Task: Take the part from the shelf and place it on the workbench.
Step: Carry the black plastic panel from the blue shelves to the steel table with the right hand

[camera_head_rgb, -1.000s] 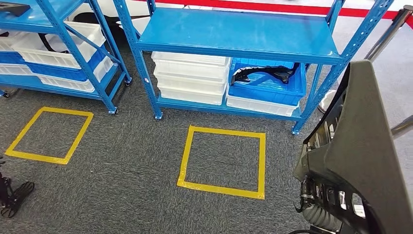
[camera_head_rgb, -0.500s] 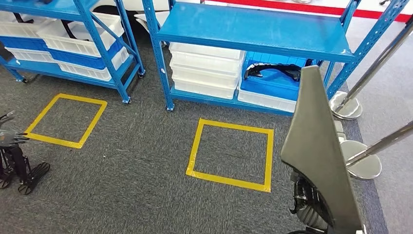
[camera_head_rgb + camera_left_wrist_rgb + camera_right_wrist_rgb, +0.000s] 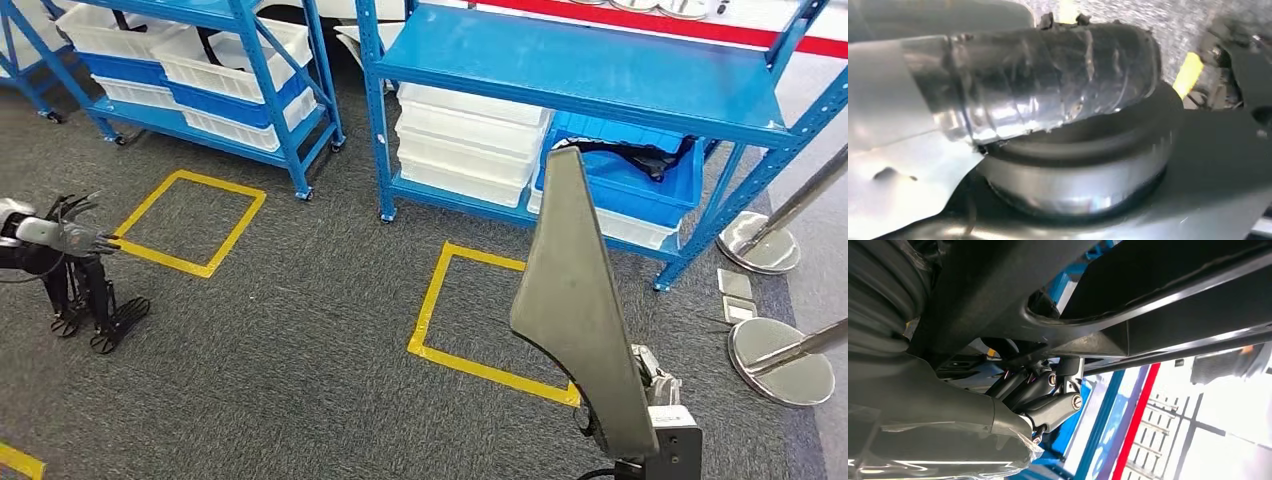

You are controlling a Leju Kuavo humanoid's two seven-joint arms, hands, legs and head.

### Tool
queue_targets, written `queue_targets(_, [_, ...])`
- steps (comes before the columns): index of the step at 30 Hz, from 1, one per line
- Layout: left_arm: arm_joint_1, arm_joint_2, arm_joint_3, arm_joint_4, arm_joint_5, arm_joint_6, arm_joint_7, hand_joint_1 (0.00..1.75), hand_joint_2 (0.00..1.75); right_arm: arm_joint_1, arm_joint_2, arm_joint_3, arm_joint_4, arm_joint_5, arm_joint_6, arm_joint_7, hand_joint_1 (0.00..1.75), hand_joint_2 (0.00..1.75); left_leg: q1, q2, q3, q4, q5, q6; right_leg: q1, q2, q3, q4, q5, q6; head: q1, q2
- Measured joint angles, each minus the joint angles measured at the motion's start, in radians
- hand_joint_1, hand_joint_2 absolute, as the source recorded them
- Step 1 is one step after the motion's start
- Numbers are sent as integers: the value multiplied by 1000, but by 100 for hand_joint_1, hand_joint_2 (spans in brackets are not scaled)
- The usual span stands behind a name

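At right foreground, part: the dark grey part [image 3: 575,320] stands tall and narrow, edge-on; a second ago it showed a broad dark face at the right border; it now sits nearer the centre
Right hand: right hand [image 3: 655,395] grips the lower end of the part; in the right wrist view its dark fingers [image 3: 1040,390] are curled against the part's black underside [image 3: 1128,305]
Left hand: left hand [image 3: 70,235] is not seen in the head view; its wrist view shows only a close-up of a wrapped cylinder and a grey surface
Camera shift: the whole scene has slid rightward and up since the earlier frames; camera motion, not object motion
Near shelf [image 3: 590,70]: lower level holds stacked white bins [image 3: 470,145]; beside them a blue bin [image 3: 625,185] on a white bin; black parts [image 3: 640,157] lie in the blue bin
Far shelf [image 3: 270,80]: white and blue bins [image 3: 215,85] stacked
Floor: yellow tape square [image 3: 485,315] before the near shelf; another yellow square [image 3: 190,222] before the far shelf; chrome stanchion bases [image 3: 780,345] at right
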Motion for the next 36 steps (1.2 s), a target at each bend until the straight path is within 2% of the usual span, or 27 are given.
queue_targets(2, [5, -1, 0, 1, -1, 3, -2, 0, 0, -7, 0, 9, 6, 20, 0, 8, 175, 175, 1, 33, 83, -157, 67, 10, 1, -35, -3, 14, -6, 18, 0, 0])
queue_targets(4, [10, -3, 0, 2, -3, 6, -3, 0, 0, -17, 0, 20, 14, 46, 1, 19, 175, 175, 0, 50, 141, -282, 113, 30, 0, -64, -4, 26, -14, 42, 1, 0])
queue_targets(5, [9, -3, 0, 2, -3, 6, -2, 0, 0, -20, 1, 26, 17, 53, 2, 22, 175, 175, 1, 37, 138, -283, 117, 38, -1, -52, -8, 36, -24, 48, 2, 0])
queue_targets(7, [6, -3, 0, 2, -4, 5, -2, 0, 0, -27, 1, 35, 23, 66, 2, 22, 175, 175, 4, 14, 132, -284, 125, 51, -4, 2, -45, 118, -79, 58, 6, 0])
queue_targets(8, [3, -4, 0, 2, -5, 5, -2, 0, 0, -29, 1, 39, 27, 72, 2, 23, 175, 175, 3, 2, 127, -284, 128, 55, -4, 28, -77, 188, -116, 58, 8, 0])
queue_targets(9, [2, -4, 0, 2, -5, 4, -2, 0, 0, -30, 1, 44, 31, 78, 2, 23, 175, 175, 1, -11, 124, -284, 131, 58, -4, 43, -112, 261, -147, 57, 9, 0])
queue_targets(10, [1, -4, 0, 2, -6, 3, -2, 0, 0, -31, 1, 50, 37, 83, 2, 24, 175, 175, -2, -25, 121, -284, 133, 61, -4, 50, -138, 313, -161, 54, 10, 0])
queue_targets(11, [1, -4, 0, 2, -6, 2, -2, 0, 0, -32, 1, 56, 42, 88, 2, 25, 175, 175, -5, -41, 119, -284, 135, 62, -3, 54, -148, 331, -156, 49, 10, 0])
queue_targets(12, [0, -4, 0, 1, -7, 2, -1, 0, 0, -34, 1, 62, 47, 91, 2, 26, 175, 175, -7, -56, 118, -284, 137, 62, -1, 58, -140, 309, -132, 42, 11, 0])
queue_targets(13, [-1, -4, 0, 1, -8, 2, -1, 0, 0, -38, 1, 67, 51, 94, 2, 28, 175, 175, -10, -71, 119, -284, 139, 62, 2, 68, -116, 255, -95, 33, 11, 0])
queue_targets(15, [-4, -5, -1, -1, -11, 2, -1, 0, 0, -50, 2, 74, 56, 100, 3, 32, 175, 175, -11, -97, 115, -283, 144, 58, 8, 120, -55, 116, -29, 10, 10, 0])
queue_targets(17, [-7, -6, -1, -3, -13, 2, -1, 0, 0, -57, 2, 77, 58, 107, 4, 35, 175, 175, -9, -120, 106, -282, 149, 49, 12, 153, -24, 41, -9, 1, 10, 0])
queue_targets(19, [-7, -3, -1, -4, -16, 3, -1, 0, 0, -60, 3, 79, 60, 114, 6, 38, 175, 175, -7, -143, 100, -285, 155, 38, 12, 132, -19, 26, -8, 2, 12, 0])
queue_targets(20, [-6, -1, -2, -4, -18, 4, -2, 0, 0, -62, 3, 80, 61, 117, 7, 39, 175, 175, -9, -135, 97, -282, 153, 33, 9, 120, -15, 17, -4, 1, 12, 0])
queue_targets(22, [-6, 4, -2, -4, -20, 7, -3, 0, 0, -64, 6, 81, 62, 124, 8, 39, 175, 175, -10, -81, 68, -224, 113, 22, 2, 90, -5, -2, 4, -1, 7, 0])
queue_targets(23, [-6, 4, -3, -4, -21, 8, -4, 0, 0, -64, 7, 82, 63, 126, 8, 40, 175, 175, -8, -45, 40, -164, 78, 16, 2, 75, -3, -6, 6, -2, 3, 0])
queue_targets(24, [-6, 4, -3, -4, -21, 8, -4, 0, 0, -63, 8, 82, 65, 128, 8, 40, 175, 175, -4, -24, 7, -96, 45, 10, 2, 59, -2, -7, 5, -2, 1, 0])
queue_targets(25, [-6, 4, -3, -5, -21, 8, -4, 0, 0, -63, 9, 83, 67, 129, 8, 40, 175, 175, -1, -13, -19, -39, 22, 4, 1, 42, -2, -6, 4, -2, 0, 0])
queue_targets(26, [-6, 4, -4, -5, -21, 8, -4, 0, 0, -63, 9, 84, 68, 130, 8, 40, 175, 175, 3, -6, -29, -13, 17, 0, 1, 26, -2, -5, 3, -1, 0, 0])
queue_targets(27, [-5, 4, -4, -5, -21, 9, -5, 0, 0, -63, 9, 85, 70, 130, 8, 40, 175, 175, 6, -1, -20, -24, 30, -5, -1, 11, -3, -3, 1, 1, 0, 0])
queue_targets(29, [0, 4, -4, -4, -21, 13, -7, 0, 0, -63, 10, 86, 71, 130, 8, 40, 175, 175, 10, 27, 50, -137, 86, -12, -3, -16, -3, 7, -7, 10, 0, 0])
queue_targets(30, [3, 4, -4, -4, -22, 15, -8, 0, 0, -63, 10, 87, 71, 131, 8, 40, 175, 175, 9, 48, 86, -200, 107, -11, -3, -27, -4, 16, -13, 17, -2, 0])
queue_targets(31, [5, 2, -4, -4, -22, 16, -10, 0, 0, -64, 10, 87, 71, 131, 8, 40, 175, 175, 8, 61, 111, -244, 119, -5, -1, -36, -5, 23, -18, 24, -1, 0])
queue_targets(32, [6, 1, -4, -4, -22, 16, -11, 0, 0, -64, 10, 87, 71, 131, 8, 40, 175, 175, 5, 68, 120, -265, 122, 4, 1, -44, -5, 28, -22, 30, 0, 0])
queue_targets(34, [7, 0, -4, -3, -22, 15, -9, 0, 0, -65, 10, 89, 71, 132, 8, 40, 175, 175, 2, 46, 114, -269, 123, 25, 1, -65, -4, 29, -24, 41, 4, 0])
queue_targets(35, [7, 0, -4, -4, -22, 14, -8, 0, 0, -65, 10, 89, 71, 133, 8, 40, 175, 175, 3, 35, 112, -269, 125, 32, -1, -63, -6, 39, -30, 46, 5, 0])
queue_targets(36, [7, 0, -4, -4, -22, 13, -7, 0, 0, -66, 10, 90, 71, 133, 8, 40, 175, 175, 5, 23, 111, -270, 128, 38, -3, -47, -14, 64, -46, 51, 6, 0])
